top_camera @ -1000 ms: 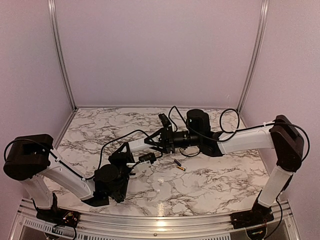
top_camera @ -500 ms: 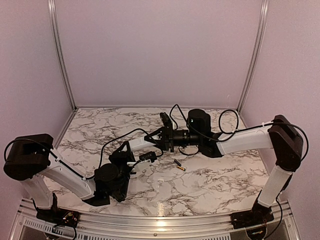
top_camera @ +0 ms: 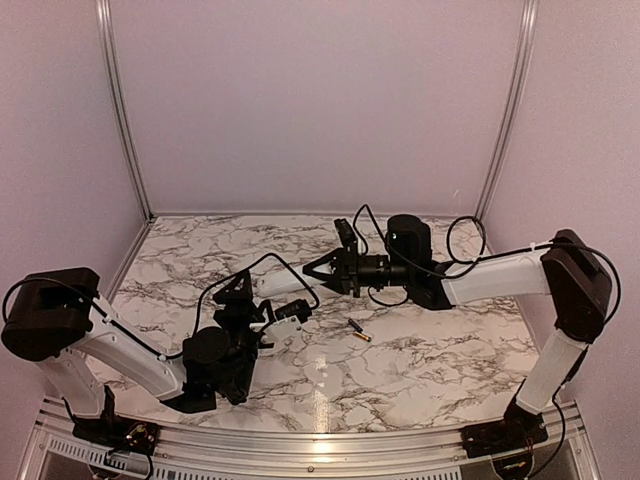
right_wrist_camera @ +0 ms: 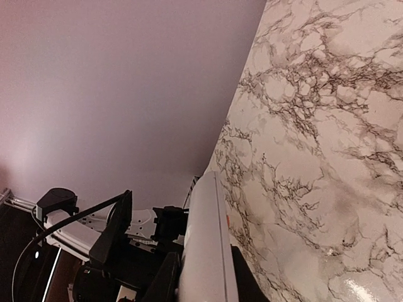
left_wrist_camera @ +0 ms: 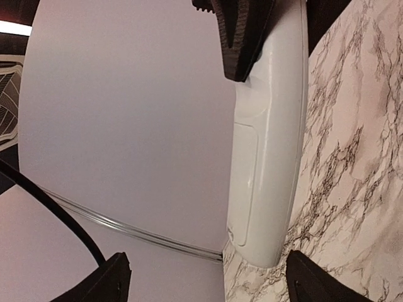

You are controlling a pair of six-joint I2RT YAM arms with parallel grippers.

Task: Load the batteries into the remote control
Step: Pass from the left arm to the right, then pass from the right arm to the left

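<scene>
White, smooth plastic is what the remote control (left_wrist_camera: pixel 267 145) is made of: a slim, rounded bar with a faint rectangular panel outlined on the face shown to the left wrist camera. It's held by one end, pinched between the black ribbed fingers (left_wrist_camera: pixel 242 38) of the right gripper (top_camera: pixel 318 274), which is clamped tight on it. The free end is clear of the table (top_camera: pixel 430 350). From the right wrist view only the remote's thin pale edge can be seen, running away from the camera.

The left gripper (left_wrist_camera: pixel 211 280) is spread wide. Its two dark tips are placed either side of the remote's free end with clear gaps, so nothing is gripped there.

Two batteries (top_camera: pixel 359 331), tiny cylinders, one dark and one gold-coloured, can be seen lying on the table, nearer the arm bases than the remote and apart from both grippers. The tabletop is glossy marble-look white with grey-black veining, and it's backed by plain lilac walls (top_camera: pixel 320 100).
</scene>
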